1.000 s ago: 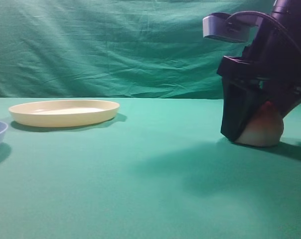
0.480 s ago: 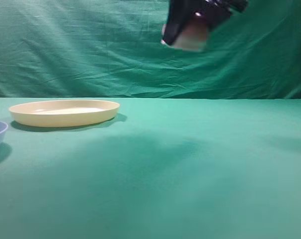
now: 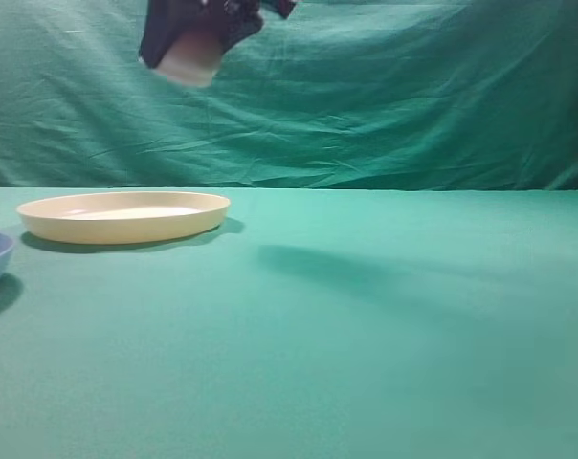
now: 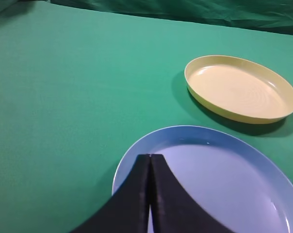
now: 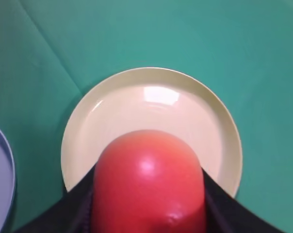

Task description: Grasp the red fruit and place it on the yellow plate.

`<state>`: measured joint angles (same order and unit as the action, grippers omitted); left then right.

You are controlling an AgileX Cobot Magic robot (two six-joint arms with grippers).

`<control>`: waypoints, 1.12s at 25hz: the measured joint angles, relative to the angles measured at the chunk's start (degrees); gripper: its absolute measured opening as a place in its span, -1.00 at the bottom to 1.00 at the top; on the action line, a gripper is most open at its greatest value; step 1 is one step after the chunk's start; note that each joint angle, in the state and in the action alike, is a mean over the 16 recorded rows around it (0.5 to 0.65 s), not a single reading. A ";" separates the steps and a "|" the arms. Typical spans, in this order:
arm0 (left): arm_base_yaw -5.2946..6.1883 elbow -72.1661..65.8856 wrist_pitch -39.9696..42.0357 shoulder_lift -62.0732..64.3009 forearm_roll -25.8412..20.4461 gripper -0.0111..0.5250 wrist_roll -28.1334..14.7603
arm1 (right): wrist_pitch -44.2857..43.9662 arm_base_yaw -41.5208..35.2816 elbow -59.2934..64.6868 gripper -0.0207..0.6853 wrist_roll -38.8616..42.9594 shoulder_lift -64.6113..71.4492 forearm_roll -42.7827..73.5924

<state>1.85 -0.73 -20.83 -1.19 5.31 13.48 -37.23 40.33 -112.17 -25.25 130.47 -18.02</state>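
The right gripper (image 3: pixel 188 48) hangs high above the table (image 3: pixel 366 335), its fingers (image 5: pixel 224 206) clamped on the red fruit (image 5: pixel 149 182), one on each flank. In the exterior view the red fruit shows only its pale underside below the dark fingers, well clear of the cloth and roughly over the yellow plate (image 3: pixel 124 216). The right wrist view looks straight down past the fruit's glossy red dome onto the plate, which sits almost centred under it, with the rim of the blue dish (image 5: pixel 2 179) at the far left edge.

The left gripper (image 4: pixel 149 194) rests over the blue dish with its fingers pressed together on nothing.

The chief risk now is the release. Let go from this height, the domed fruit would likely bounce or roll off the shallow rim onto the table. The smooth skin and curved sides also give the fingers little purchase, so a jolt during descent could slip it loose. A lowering path that drifts left could land it against the plate's edge or nearer the blue dish.
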 joint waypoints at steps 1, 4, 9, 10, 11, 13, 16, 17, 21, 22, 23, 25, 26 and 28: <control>0.00 0.00 0.00 0.00 0.00 -0.96 0.00 | 0.21 0.14 -0.67 0.09 -0.01 0.93 0.07; 0.00 0.00 0.00 0.00 0.00 -0.96 0.00 | 0.55 0.40 -2.24 0.25 -0.04 2.94 0.45; 0.00 0.00 0.00 0.00 0.00 -0.96 0.00 | -0.38 0.48 -3.84 0.53 0.00 3.68 1.98; 0.00 0.00 0.00 0.00 0.00 -0.96 0.00 | -0.73 0.49 -4.11 0.57 0.02 3.48 2.36; 0.00 0.00 0.00 0.00 0.00 -0.96 0.00 | -1.15 0.49 -4.39 0.61 0.04 3.16 2.75; 0.00 0.00 0.00 0.00 0.00 -0.96 0.00 | -2.18 0.50 -4.94 0.65 0.09 2.29 3.55; 0.00 0.00 0.00 0.00 0.00 -0.96 0.00 | -4.37 0.50 -5.63 0.55 0.17 0.36 4.67; 0.00 0.00 0.00 0.00 0.00 -0.96 0.00 | -5.24 0.50 -5.80 0.47 0.20 -0.44 5.01; 0.00 0.00 0.00 0.00 0.00 -0.96 0.00 | -9.17 0.50 -6.17 0.04 0.55 -4.33 6.06; 0.00 0.00 0.00 0.00 0.00 -0.96 0.00 | -10.29 0.50 -6.20 -0.08 0.75 -5.42 6.20; 0.00 0.00 0.00 0.00 0.00 -0.96 0.00 | -11.49 0.50 -6.23 -0.19 0.99 -6.55 6.29; 0.00 0.00 0.00 0.00 0.00 -0.96 0.00 | -14.21 0.50 -6.26 -0.42 1.53 -8.89 6.39; 0.00 0.00 0.00 0.00 0.00 -0.96 0.00 | -15.75 0.50 -6.26 -0.52 1.80 -10.06 6.43; 0.00 0.00 0.00 0.00 0.00 -0.96 0.00 | -18.99 0.50 -6.28 -0.69 2.36 -12.41 6.47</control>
<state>1.85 -0.73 -20.83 -1.19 5.31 13.48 -56.22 40.83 -118.46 -22.89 118.06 -11.55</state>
